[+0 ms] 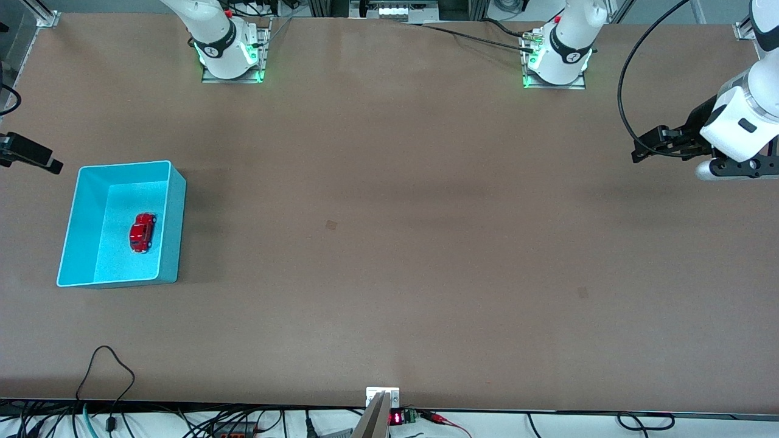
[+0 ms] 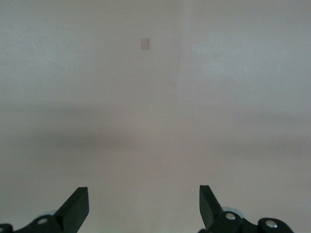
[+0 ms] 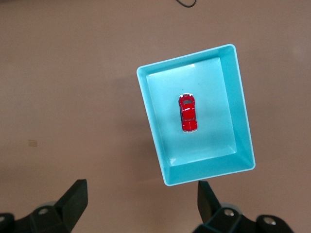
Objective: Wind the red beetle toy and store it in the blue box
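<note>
Red beetle toy [image 1: 142, 232] rests inside blue box [image 1: 170, 225] near the tabletop's right-arm end; storage looks complete. Left gripper [image 2: 144, 206] and right gripper [image 3: 142, 204] both spread, empty.

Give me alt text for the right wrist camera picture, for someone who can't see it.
A tiny red beetle toy sits on its wheels inside an open-topped blue box on a brown table, seen from above. The right hand hangs open above the table, just off one end wall of the box and holding nothing, with its two dark fingertips at the picture's edge.
</note>
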You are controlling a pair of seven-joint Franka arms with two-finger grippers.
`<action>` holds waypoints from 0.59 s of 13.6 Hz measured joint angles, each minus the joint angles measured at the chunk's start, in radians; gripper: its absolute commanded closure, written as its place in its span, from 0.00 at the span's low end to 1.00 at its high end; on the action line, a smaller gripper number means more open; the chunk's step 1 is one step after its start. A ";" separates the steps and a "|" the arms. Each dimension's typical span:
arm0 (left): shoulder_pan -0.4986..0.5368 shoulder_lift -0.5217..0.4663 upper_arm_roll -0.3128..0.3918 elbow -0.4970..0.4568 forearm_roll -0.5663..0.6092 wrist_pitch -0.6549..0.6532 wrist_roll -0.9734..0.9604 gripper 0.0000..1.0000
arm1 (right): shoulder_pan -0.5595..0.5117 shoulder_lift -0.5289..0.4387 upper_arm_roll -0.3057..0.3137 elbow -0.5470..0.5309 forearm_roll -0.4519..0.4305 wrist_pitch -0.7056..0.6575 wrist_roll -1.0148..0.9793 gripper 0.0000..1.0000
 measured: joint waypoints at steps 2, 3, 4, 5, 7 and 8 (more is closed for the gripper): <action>0.000 0.000 0.000 0.000 0.000 0.000 0.000 0.00 | 0.021 -0.001 0.000 -0.010 -0.038 0.001 0.010 0.00; 0.000 0.000 0.000 0.000 0.000 0.000 0.000 0.00 | 0.025 -0.006 0.000 -0.021 -0.044 0.006 0.014 0.00; 0.000 0.000 0.000 0.000 0.000 0.000 0.000 0.00 | 0.026 -0.018 -0.001 -0.039 -0.047 0.017 0.015 0.00; 0.000 0.000 0.000 0.000 0.000 0.000 0.000 0.00 | 0.026 -0.034 -0.001 -0.059 -0.048 0.026 0.015 0.00; 0.000 0.000 0.000 0.000 0.000 0.000 0.000 0.00 | 0.027 -0.065 -0.002 -0.090 -0.048 0.030 0.015 0.00; 0.000 0.000 0.000 0.000 0.000 0.000 0.000 0.00 | 0.028 -0.078 -0.002 -0.101 -0.048 0.025 0.011 0.00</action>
